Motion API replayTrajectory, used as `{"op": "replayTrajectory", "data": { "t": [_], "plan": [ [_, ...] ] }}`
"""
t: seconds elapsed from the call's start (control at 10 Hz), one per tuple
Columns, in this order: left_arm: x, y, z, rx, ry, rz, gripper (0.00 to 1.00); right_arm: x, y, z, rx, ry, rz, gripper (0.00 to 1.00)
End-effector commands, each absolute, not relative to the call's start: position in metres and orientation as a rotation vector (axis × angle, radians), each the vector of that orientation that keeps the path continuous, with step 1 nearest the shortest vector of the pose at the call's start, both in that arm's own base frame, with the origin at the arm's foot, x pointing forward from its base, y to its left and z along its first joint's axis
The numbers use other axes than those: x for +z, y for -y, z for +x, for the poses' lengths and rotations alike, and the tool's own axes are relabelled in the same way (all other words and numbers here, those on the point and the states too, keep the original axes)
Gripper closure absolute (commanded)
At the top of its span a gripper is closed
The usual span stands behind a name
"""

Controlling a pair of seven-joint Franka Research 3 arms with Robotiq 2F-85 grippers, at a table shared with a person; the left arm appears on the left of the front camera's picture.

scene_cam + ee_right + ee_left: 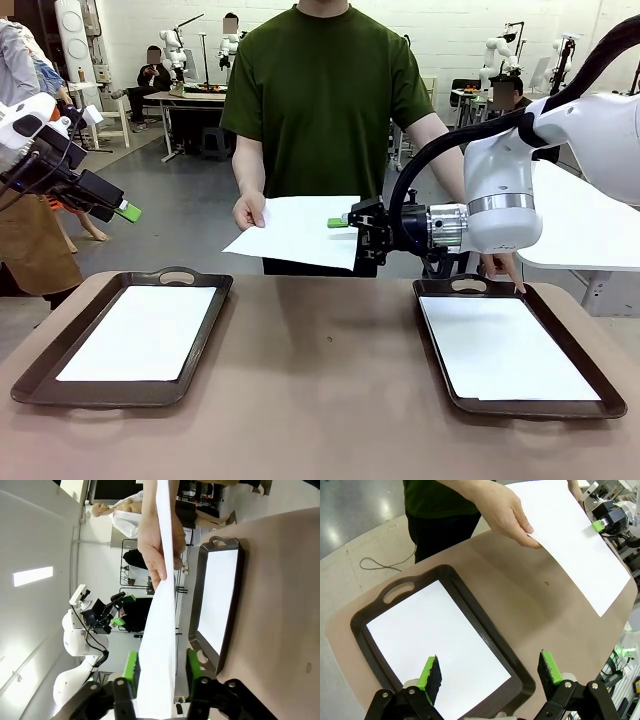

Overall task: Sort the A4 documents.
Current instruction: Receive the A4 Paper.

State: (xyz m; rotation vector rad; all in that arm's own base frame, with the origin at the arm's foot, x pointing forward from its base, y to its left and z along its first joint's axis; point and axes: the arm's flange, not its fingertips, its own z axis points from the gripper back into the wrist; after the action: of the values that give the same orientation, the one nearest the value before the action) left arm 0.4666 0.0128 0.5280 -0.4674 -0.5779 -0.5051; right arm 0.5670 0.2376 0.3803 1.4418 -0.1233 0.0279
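now both trays (190,283) hold white sheet (140,332) (one each)

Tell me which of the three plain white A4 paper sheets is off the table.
The white A4 sheet held in the air by the person's hand, with the right gripper at its edge. The other two lie flat in the dark brown trays.

Bare table (320,360) between trays (60,365) open; held sheet (300,232) overhead
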Motion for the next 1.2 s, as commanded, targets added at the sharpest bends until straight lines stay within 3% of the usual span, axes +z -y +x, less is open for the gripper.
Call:
{"op": "replayTrajectory", "data": {
  "t": [0.0,0.1,0.2,0.3,1.0,1.1],
  "plan": [
    [0.529,-0.013,0.467,-0.505,0.585,-0.456,0.00,0.377,-0.236,0.575,-0.006,0.126,1.440,0.69],
    [0.529,-0.013,0.467,-0.505,0.585,-0.456,0.00,0.374,-0.235,0.577,-0.020,0.125,1.441,0.85],
    [0.529,-0.013,0.467,-0.505,0.585,-0.456,0.00,0.373,-0.235,0.578,-0.025,0.122,1.440,0.87],
    [0.529,-0.013,0.467,-0.505,0.585,-0.456,0.00,0.372,-0.234,0.578,-0.031,0.122,1.444,1.00],
    [0.529,-0.013,0.467,-0.505,0.585,-0.456,0.00,0.380,-0.234,0.578,-0.007,0.138,1.495,1.00],
    [0.529,-0.013,0.467,-0.505,0.585,-0.456,0.00,0.386,-0.237,0.576,0.129,0.149,1.511,1.00]
  ]
}}
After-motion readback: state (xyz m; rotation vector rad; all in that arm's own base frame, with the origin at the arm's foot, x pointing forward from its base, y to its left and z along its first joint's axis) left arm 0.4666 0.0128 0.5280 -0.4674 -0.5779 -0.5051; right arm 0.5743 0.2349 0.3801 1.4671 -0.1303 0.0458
